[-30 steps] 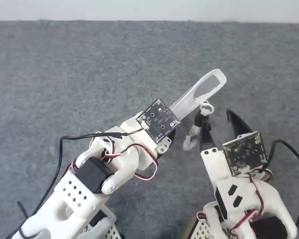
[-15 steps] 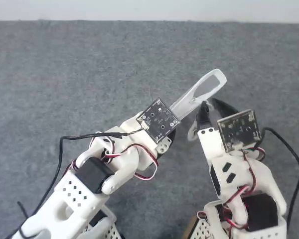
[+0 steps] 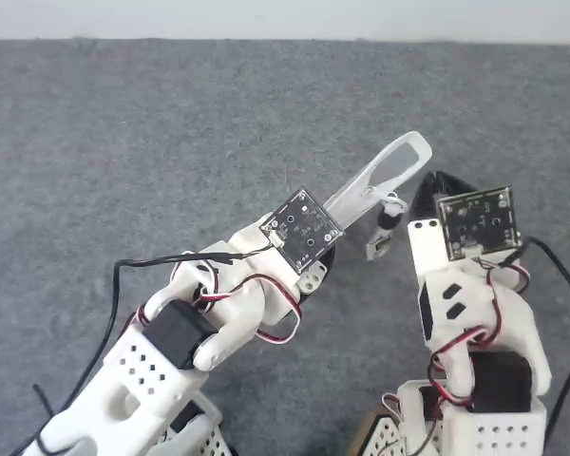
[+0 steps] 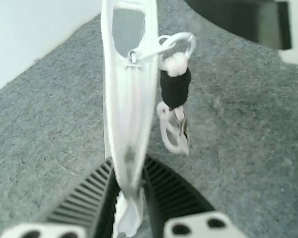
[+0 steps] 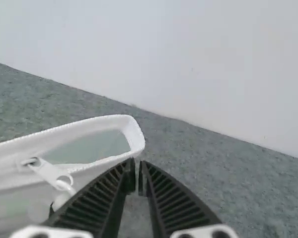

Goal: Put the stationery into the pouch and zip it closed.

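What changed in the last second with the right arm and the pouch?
The right gripper, open beside the zipper charm a second ago, has closed, apparently empty, and moved farther out, beside the far end of the pouch. The left gripper stays clamped on the pouch, which has not moved.

Bright, even light washes the white pouch (image 4: 129, 99), leaving faint shadows on the table (image 3: 123, 123).

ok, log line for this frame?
left tool: shut on pouch, raised | right tool: shut, empty, by pouch's far end | zip pull: dangling free, short of that end
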Motion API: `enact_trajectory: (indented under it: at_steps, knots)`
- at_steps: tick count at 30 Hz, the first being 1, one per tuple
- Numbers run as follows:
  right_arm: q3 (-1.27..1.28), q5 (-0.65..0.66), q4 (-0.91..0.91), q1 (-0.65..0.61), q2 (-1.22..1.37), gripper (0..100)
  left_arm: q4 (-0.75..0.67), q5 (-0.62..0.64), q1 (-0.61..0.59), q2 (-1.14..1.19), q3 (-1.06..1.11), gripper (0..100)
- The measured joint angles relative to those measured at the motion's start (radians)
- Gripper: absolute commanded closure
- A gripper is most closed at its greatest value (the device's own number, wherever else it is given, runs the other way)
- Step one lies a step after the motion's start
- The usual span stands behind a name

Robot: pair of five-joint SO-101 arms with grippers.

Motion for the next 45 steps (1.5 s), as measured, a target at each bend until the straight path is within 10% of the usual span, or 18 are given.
enact_trajectory:
  at_steps: [7,21,45]
  knots:
    - [-0.008,-0.055,0.115,-0.005,-0.091,81.3,0.0,0.0,0.0,0.0,0.0,99]
    - [-0.041,-0.072,0.284,-0.198,-0.098,80.7,0.0,0.0,0.0,0.0,0.0,99]
    - [-0.015,-0.041,0.008,-0.068,0.091,99.2,0.011,0.002,-0.006,0.0,-0.005,99]
